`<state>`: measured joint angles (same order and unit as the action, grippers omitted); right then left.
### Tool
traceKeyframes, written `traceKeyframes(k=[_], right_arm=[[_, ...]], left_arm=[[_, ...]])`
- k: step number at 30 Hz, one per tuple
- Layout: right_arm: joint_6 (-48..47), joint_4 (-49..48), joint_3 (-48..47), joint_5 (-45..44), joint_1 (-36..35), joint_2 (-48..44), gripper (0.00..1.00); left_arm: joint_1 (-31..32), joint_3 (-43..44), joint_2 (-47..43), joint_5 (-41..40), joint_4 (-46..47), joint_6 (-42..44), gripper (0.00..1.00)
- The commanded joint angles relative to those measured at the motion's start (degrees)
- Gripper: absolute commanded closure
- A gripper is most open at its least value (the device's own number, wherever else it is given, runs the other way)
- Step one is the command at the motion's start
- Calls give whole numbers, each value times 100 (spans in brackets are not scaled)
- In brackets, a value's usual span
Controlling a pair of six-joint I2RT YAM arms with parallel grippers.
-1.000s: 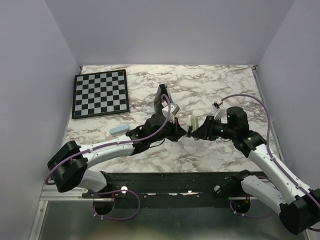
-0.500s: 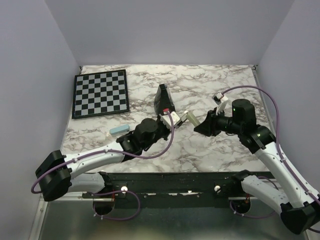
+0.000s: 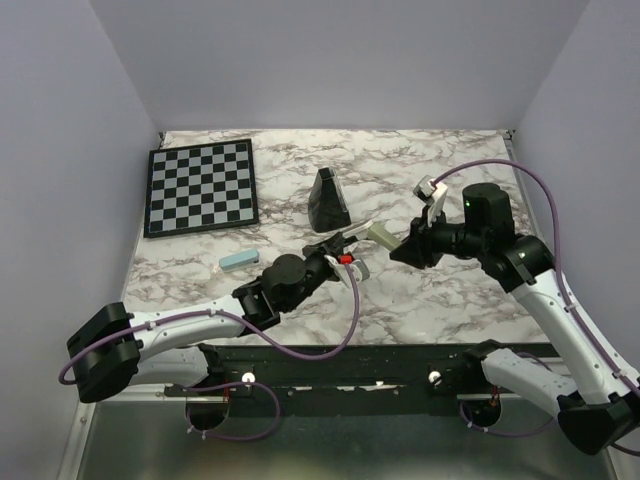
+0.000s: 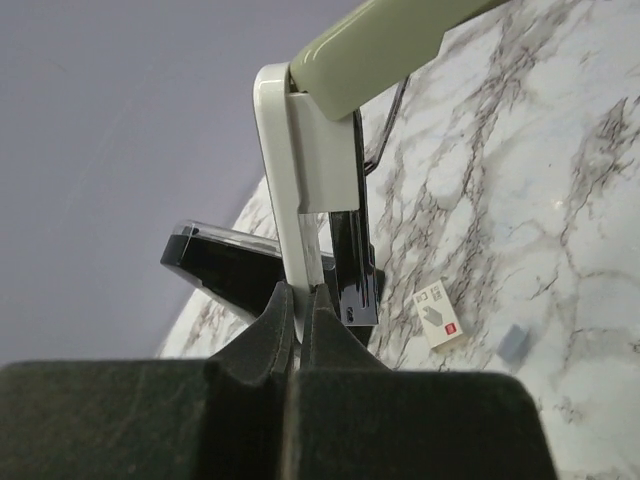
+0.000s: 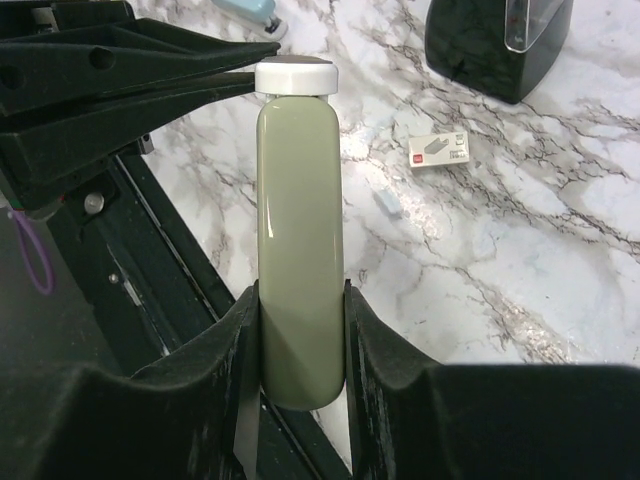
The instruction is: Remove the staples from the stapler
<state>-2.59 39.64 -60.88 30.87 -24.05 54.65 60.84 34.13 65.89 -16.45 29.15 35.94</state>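
Right wrist view reveals staples (image 5: 388, 203), unseen overhead.

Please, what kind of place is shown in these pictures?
Most likely a robot test cell in a laboratory. A left arm and a right arm are bolted to a black rail at a marble-patterned table, plain walls enclose it, and a chessboard lies there as a prop.

A white worktop (image 3: 440, 300) veined with grey is boxed in by plain pale lilac walls (image 3: 340, 60) at the back and both sides. Light is even and soft. A black rail (image 3: 340, 365) runs along its near edge.
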Motion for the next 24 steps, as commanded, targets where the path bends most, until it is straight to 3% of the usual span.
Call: traceKeyframes(k=[1, 11, 16, 19, 24], right_arm=[[-453, 193, -363, -486, 155, 36, 99], [-67, -527, 129, -372, 155, 230, 99], [241, -712, 235, -74, 164, 46, 99], [671, -677, 322, -142, 155, -121, 99], [1312, -598, 682, -476, 155, -315, 99]], left_arm=[[-81, -389, 170, -1291, -375, 1230, 100], [-63, -706, 135, -1379, 257, 1126, 100], [-63, -479, -85, -1222, -144, -58, 100], [-63, -163, -111, -1080, -699, -480, 77], [-63, 260, -59, -333, -1569, -1650, 67]])
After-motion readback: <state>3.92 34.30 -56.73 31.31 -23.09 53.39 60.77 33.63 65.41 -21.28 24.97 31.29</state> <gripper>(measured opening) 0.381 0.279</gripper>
